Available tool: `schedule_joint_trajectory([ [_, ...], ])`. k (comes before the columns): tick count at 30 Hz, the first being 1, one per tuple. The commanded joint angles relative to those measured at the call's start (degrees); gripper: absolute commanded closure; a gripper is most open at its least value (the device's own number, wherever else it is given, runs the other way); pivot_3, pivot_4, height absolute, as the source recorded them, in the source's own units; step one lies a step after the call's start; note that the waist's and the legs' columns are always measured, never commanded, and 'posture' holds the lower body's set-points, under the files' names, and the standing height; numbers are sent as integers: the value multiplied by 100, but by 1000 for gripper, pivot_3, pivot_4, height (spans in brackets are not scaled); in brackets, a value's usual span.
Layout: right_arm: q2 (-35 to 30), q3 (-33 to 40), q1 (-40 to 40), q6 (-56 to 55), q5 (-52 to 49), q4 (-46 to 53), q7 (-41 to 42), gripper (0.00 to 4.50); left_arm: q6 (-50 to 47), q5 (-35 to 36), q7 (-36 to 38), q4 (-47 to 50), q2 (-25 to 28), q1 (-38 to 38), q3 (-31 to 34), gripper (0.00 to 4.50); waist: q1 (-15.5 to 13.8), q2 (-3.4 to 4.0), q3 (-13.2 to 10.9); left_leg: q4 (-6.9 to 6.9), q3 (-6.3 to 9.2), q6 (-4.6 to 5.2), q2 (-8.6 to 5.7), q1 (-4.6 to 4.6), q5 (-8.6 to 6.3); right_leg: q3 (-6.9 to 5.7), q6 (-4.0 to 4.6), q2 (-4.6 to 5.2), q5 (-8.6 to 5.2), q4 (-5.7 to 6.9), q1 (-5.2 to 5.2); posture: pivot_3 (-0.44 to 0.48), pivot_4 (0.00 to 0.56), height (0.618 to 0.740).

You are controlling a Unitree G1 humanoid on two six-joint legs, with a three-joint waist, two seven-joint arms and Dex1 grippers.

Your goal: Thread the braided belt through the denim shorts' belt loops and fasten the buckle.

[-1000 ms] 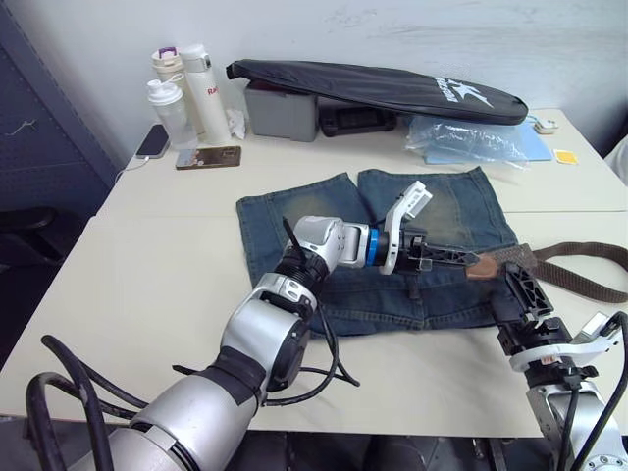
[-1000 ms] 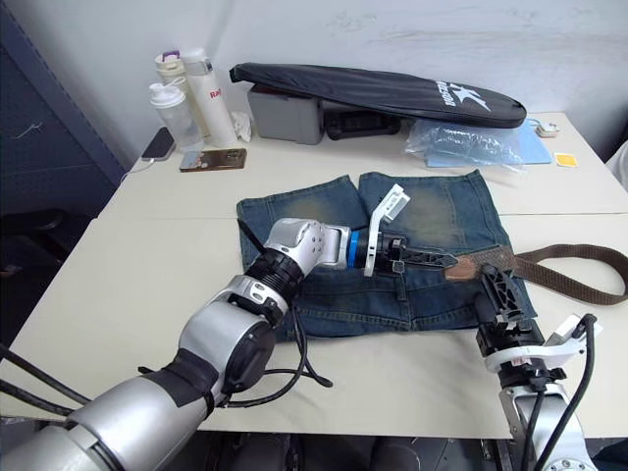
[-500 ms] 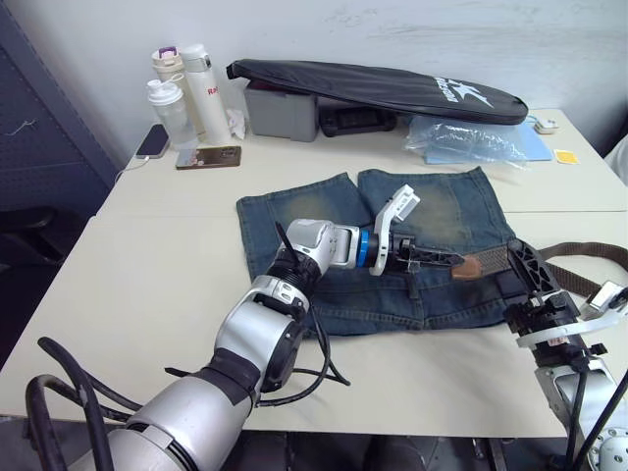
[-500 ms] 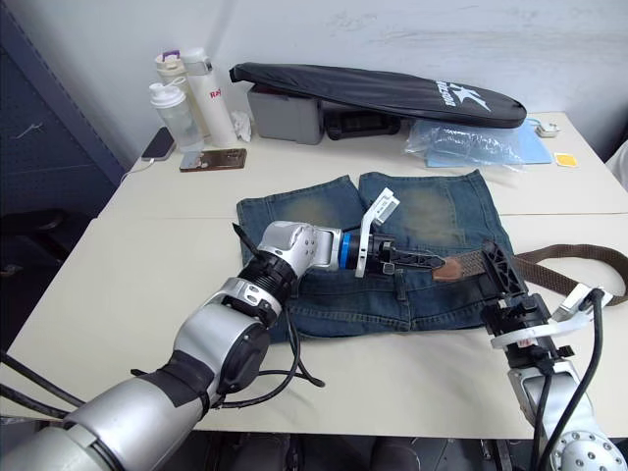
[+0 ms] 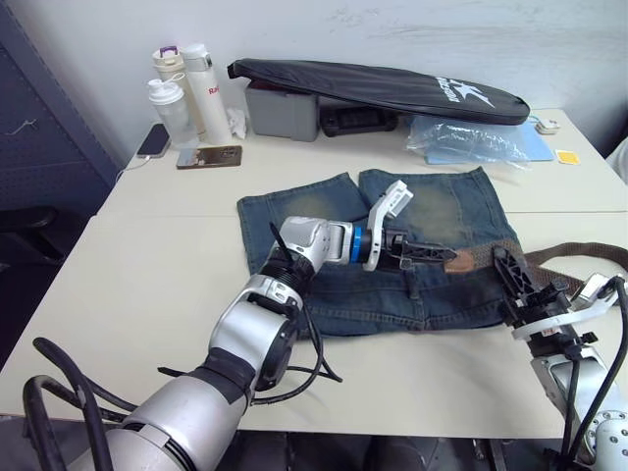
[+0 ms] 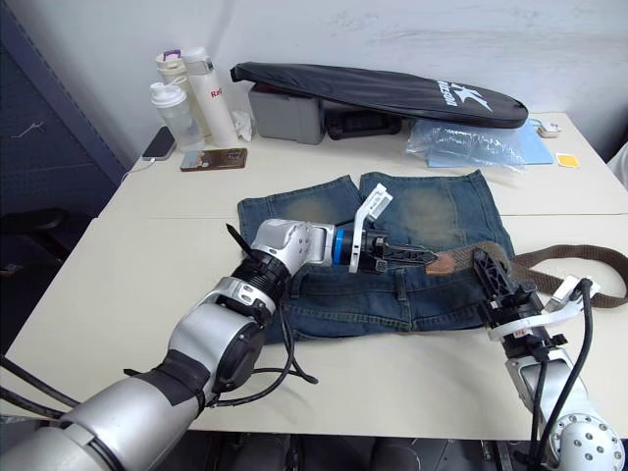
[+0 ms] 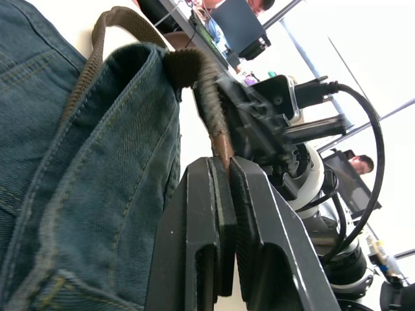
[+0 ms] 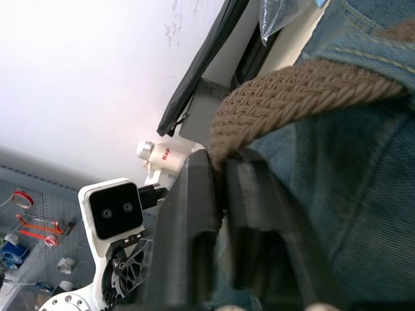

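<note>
Right gripper (image 5: 512,285) sits nearest, at the waistband's right end, fingers clamped on the braided belt (image 5: 496,254) where the strap meets the denim shorts (image 5: 432,294). Left gripper (image 6: 420,259) reaches across the waistband from the robot's left, fingers pinched on the belt's reddish-brown tip (image 6: 449,261), as the left wrist view confirms.

Key relation: the belt's long axis runs along the waistband, left to right, and the tip points toward the left gripper. The pull direction for threading is therefore leftward along the waistband, and the left arm leads while the right arm feeds slack. Belt loops cannot be made out individually.

Beyond the shorts' right edge the strap loops back over the table (image 5: 147,285). The buckle cannot be identified. Farther off lie a long black zipped bag (image 5: 373,86), bottles (image 5: 182,93) and a phone (image 5: 208,157).
</note>
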State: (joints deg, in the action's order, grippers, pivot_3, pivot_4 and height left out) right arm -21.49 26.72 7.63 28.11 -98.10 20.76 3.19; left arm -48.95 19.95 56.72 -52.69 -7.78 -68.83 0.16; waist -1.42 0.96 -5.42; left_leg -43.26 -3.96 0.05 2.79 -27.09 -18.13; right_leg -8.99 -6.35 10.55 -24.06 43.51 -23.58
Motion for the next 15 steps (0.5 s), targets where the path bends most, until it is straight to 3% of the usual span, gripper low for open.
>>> schedule_joint_trajectory([
  [1, 57, 77, -114, 12, -49, 157, 88, 4395, 122, 40, -77, 124, 1, -2, 60, 4500, 1, 0, 0, 0, 0, 0, 0, 0, 0, 0, 0, 0, 0, 0, 0, 0, 150, 622],
  [3, 88, 42, -145, 7, -20, 171, 58, 4500, 234, 75, -123, 152, 44, -13, 142, 3576, 4, 0, 0, 0, 0, 0, 0, 0, 0, 0, 0, 0, 0, 0, 0, 0, 150, 622],
  [6, 143, -2, -185, 0, 29, 180, -2, 4500, 501, -137, -77, 349, 210, 52, -61, 2599, 4, 0, 0, 0, 1, 0, 0, 1, 0, 0, 0, 0, 0, 0, 0, 0, 150, 622],
  [12, 252, -280, -280, -40, 584, 374, -459, 4500, 779, -454, 452, 1993, 1424, 876, -694, 9, 75, 2, 1, 1, 9, -1, 1, 4, 1, 1, 3, 0, -2, 2, -1, 0, 150, 622],
  [15, 264, -411, -252, -10, 862, 459, -581, 4500, 950, -443, 749, 3055, 2084, 1342, -898, 9, 99, 3, 2, -1, 19, -5, 3, 16, 3, 5, 13, -4, -7, 15, -5, 0, 150, 622],
])
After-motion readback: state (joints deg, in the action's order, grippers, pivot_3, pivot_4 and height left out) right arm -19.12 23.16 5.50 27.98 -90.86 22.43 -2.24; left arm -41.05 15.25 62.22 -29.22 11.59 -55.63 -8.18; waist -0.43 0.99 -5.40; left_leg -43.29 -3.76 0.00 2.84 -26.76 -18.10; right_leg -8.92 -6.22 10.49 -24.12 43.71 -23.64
